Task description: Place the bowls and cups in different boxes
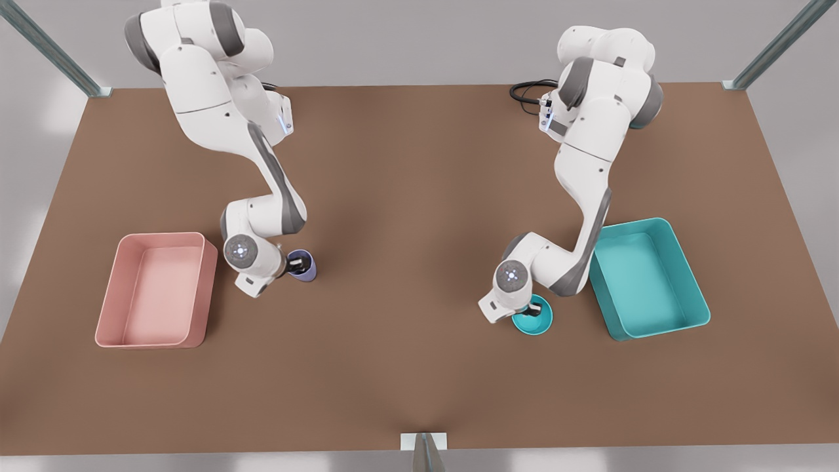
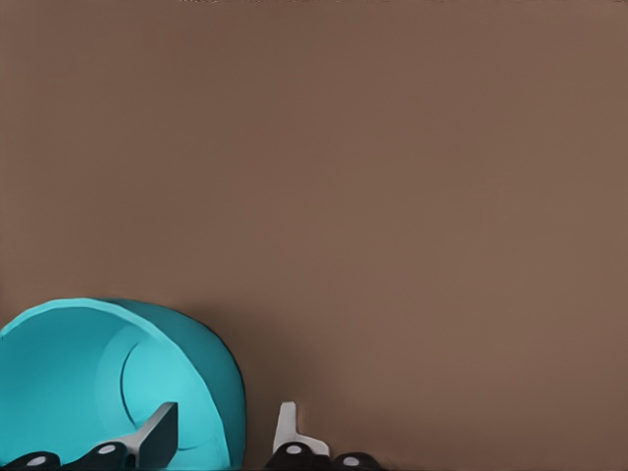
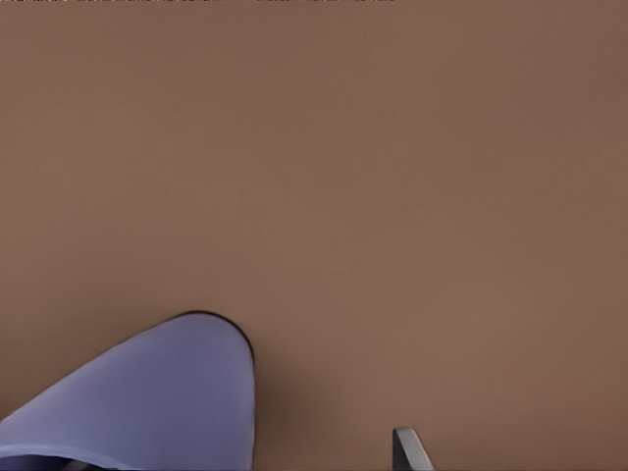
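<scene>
Nearest the camera, at the front view's lower right, the teal bowl (image 1: 534,321) sits on the table with the left gripper (image 1: 536,311) down on it; in the left wrist view its fingers (image 2: 157,434) straddle the bowl's wall (image 2: 201,383), one inside and one outside, spread apart and not yet pinched. The bowl looks like light, rigid, smooth plastic, so a pinch on the rim should hold it, though it may tip or slip. A little farther back, left of centre, the lavender cup (image 1: 303,266) stands upright with the right gripper (image 1: 298,265) at its rim; whether that pincer has closed I cannot tell. The cup also looks light and stiff, and the rim wall is the natural place to grasp. The pink box (image 1: 157,290) lies just beside the cup at the left; the teal box (image 1: 645,278) lies just right of the bowl. The brown table (image 1: 419,196) is flat and matte, with metal frame posts (image 1: 777,46) at its far corners before a grey wall.
</scene>
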Available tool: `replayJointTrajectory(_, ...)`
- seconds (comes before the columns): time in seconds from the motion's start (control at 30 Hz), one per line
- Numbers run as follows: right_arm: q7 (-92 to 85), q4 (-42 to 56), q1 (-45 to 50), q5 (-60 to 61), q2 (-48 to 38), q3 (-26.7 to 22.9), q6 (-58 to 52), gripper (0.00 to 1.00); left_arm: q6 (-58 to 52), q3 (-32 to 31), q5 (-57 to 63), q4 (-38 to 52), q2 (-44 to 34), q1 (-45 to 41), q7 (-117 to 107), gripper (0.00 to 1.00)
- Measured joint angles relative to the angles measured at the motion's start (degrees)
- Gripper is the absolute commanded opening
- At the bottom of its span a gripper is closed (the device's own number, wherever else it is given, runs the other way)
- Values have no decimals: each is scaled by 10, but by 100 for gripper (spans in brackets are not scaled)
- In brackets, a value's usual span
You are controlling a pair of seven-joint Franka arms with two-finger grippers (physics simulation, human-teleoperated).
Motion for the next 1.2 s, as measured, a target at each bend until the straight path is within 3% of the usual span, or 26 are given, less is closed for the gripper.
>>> replayJointTrajectory(0.1,2,0,-2,0,3,0,15,100,-23,0,-1,5,-9,0,-16,21)
replayJointTrajectory(0.17,2,0,-3,1,3,0,23,45,-32,0,-16,6,-12,-2,-20,21)
replayJointTrajectory(0.2,1,1,-3,2,3,0,25,30,-35,0,-22,6,-14,-2,-22,21)
replayJointTrajectory(0.23,0,3,-3,3,3,0,28,23,-43,0,-32,7,-23,-1,-24,21)
replayJointTrajectory(0.4,-9,15,-3,12,6,0,31,21,-152,23,-71,16,-150,12,-30,21)
replayJointTrajectory(0.5,-14,27,-5,12,4,-1,25,21,-215,62,-84,31,-174,61,-33,21)
replayJointTrajectory(0.6,-13,43,-6,7,4,-1,14,21,-230,123,-122,-10,-176,93,-32,21)
replayJointTrajectory(0.77,-23,122,-26,1,-14,-5,-28,21,-185,184,-145,-110,-176,101,-25,21)
replayJointTrajectory(1.0,-149,234,-160,-7,-70,-10,-86,21,-45,196,-152,-202,-133,114,-18,21)
replayJointTrajectory(1.03,-171,239,-175,-10,-72,-17,-90,21,-33,196,-153,-203,-130,114,-17,100)
replayJointTrajectory(1.1,-214,244,-201,-15,-62,-36,-98,21,-19,195,-154,-204,-139,117,-15,100)
replayJointTrajectory(1.2,-270,245,-255,-16,-35,-43,-105,21,-56,174,-157,-200,-216,123,-12,100)
